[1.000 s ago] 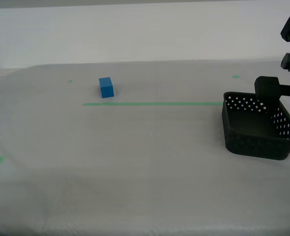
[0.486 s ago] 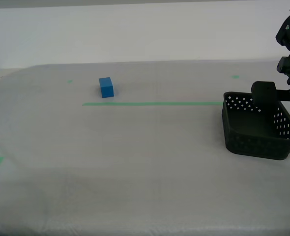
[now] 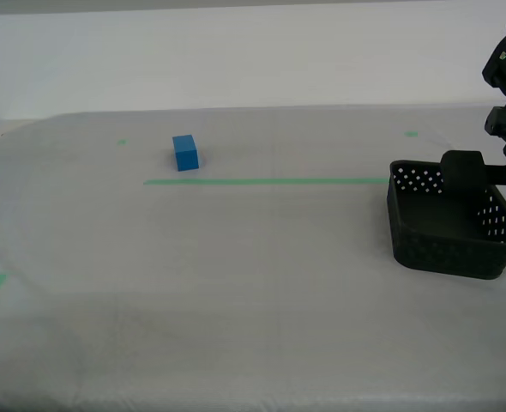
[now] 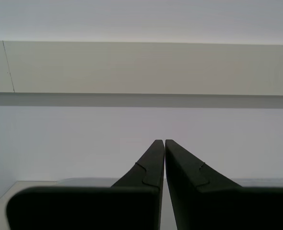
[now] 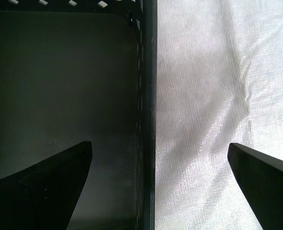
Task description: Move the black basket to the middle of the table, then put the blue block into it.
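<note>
My first pincer point(image 5: 158, 158) is spread wide astride one wall of the square black perforated plastic basket point(image 3: 450, 225), which sits at three o'clock on the white-grey cloth desk point(image 3: 236, 292). Best lower fully, clamp squarely, then drag slowly. My second pincer point(image 4: 160, 142) is pressed together, empty.

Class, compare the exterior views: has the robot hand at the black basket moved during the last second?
Yes. My first hand has sunk lower against the black basket's far wall, straddling it; the basket has stayed put.

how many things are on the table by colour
black: 1, the basket
blue: 1, the block
total: 2, on the table
</note>
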